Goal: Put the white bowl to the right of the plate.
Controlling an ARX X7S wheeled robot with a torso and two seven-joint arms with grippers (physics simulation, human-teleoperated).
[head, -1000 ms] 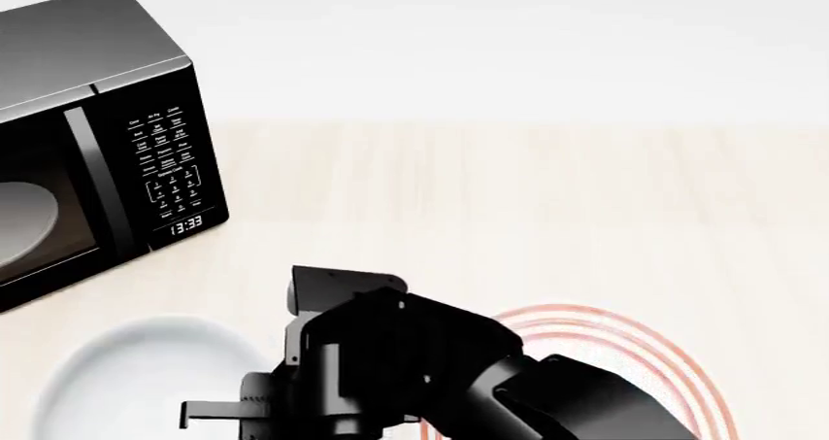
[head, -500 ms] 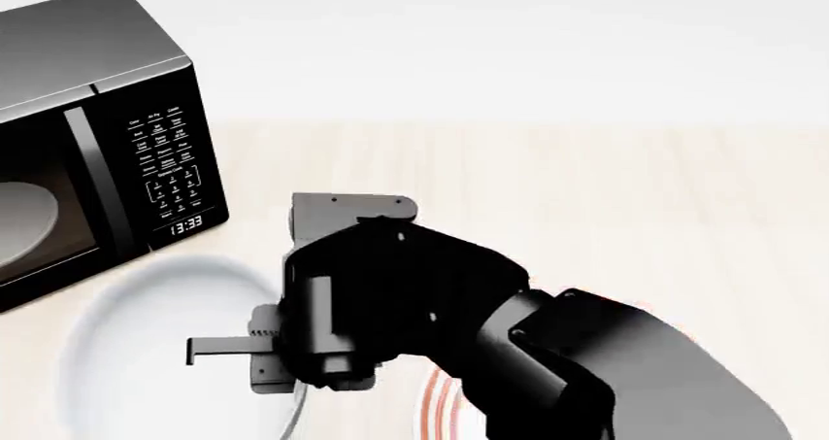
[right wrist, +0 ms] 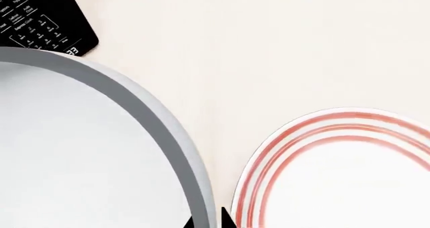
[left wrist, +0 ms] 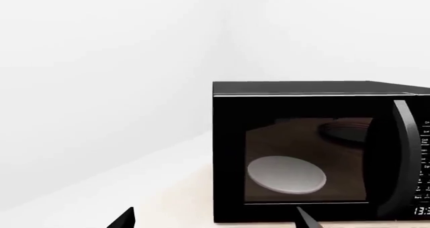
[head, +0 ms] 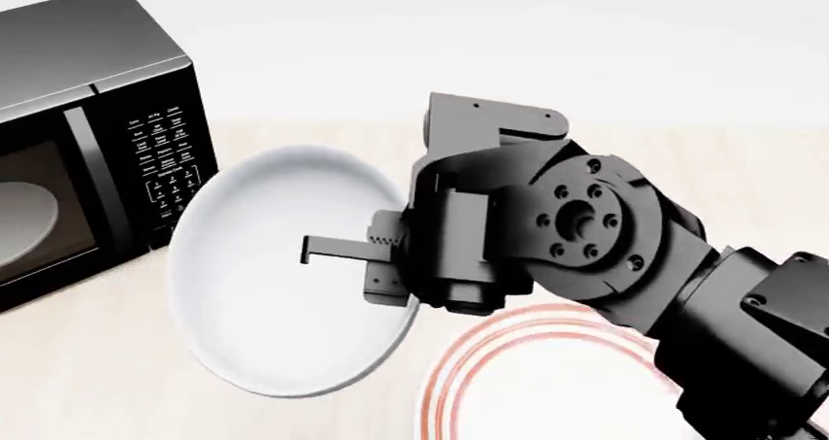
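The white bowl (head: 266, 314) hangs above the table, tilted with its opening toward the head camera. My right gripper (head: 388, 265) is shut on its right rim, one finger inside the bowl. In the right wrist view the rim of the bowl (right wrist: 80, 152) runs between the two dark fingertips of my right gripper (right wrist: 208, 222). The plate (head: 545, 382) with red rings lies on the table below and right of the bowl, partly hidden by my right arm; it also shows in the right wrist view (right wrist: 349, 177). My left gripper (left wrist: 215, 223) is open and empty, facing the microwave.
A black microwave (head: 91, 139) stands at the back left with its door shut and a pale disc (left wrist: 287, 173) inside. Its keypad corner (right wrist: 40, 21) shows beyond the bowl. The pale wooden table (head: 725, 187) stretches behind and to the right of the plate.
My right gripper has lifted the white bowl off the table, up and to the right. The bowl now tilts toward the camera, and the plate shows again below the arm.
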